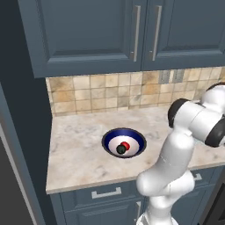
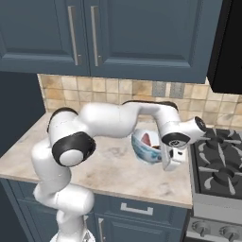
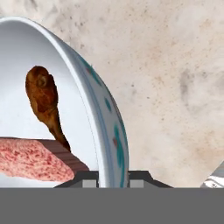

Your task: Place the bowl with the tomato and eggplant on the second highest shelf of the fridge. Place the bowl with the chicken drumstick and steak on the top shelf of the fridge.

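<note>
A dark blue bowl point(image 1: 108, 139) rests on the marble counter point(image 1: 74, 154), holding the red tomato point(image 1: 125, 145) and the dark eggplant point(image 1: 121, 150). A white bowl with teal marks point(image 2: 142, 150) is tilted just above the counter beside the stove. My gripper point(image 2: 168, 158) is shut on its rim. In the hand view the rim point(image 3: 107, 118) runs between my gripper's point(image 3: 113, 178) two tips. Inside lie the brown chicken drumstick point(image 3: 43, 98) and the pink steak point(image 3: 30, 159). The fridge shelves are out of view.
A gas stove point(image 2: 217, 163) adjoins the counter on the right, under a black hood point(image 2: 229, 47). Blue upper cabinets point(image 2: 118, 33) hang over a tiled backsplash point(image 1: 110, 92). A tall dark panel point(image 1: 22, 132) bounds the counter on the left.
</note>
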You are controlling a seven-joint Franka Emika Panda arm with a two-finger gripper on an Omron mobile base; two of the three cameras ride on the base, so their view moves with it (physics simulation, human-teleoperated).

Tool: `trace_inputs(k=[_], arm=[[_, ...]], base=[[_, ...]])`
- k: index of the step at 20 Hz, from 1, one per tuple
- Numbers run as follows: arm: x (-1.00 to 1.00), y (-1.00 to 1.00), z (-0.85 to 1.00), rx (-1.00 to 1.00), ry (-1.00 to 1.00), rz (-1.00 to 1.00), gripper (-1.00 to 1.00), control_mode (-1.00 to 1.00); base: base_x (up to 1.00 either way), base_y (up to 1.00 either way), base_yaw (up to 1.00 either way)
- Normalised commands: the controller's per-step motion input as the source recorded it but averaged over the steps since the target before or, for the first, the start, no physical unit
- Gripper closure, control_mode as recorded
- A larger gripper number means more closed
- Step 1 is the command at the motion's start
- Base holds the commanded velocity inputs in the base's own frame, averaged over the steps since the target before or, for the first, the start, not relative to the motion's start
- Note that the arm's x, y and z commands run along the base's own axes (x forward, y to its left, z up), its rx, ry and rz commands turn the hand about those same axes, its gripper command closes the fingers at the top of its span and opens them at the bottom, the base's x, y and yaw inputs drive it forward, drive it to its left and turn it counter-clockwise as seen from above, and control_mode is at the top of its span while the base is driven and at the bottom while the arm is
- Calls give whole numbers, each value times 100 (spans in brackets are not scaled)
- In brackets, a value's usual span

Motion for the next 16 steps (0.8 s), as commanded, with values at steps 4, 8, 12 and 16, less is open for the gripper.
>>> trace_inputs(k=[4, 8, 12, 16], arm=[[-32, 90, 82, -26, -29, 0, 100, -100], [-37, 100, 83, -35, -31, 0, 100, -100], [-48, 100, 88, -32, -23, 1, 100, -100], [-44, 100, 89, -13, -11, 11, 100, -100]], base=[[0, 0, 0], [0, 0, 0], [0, 0, 0], [0, 0, 0]])
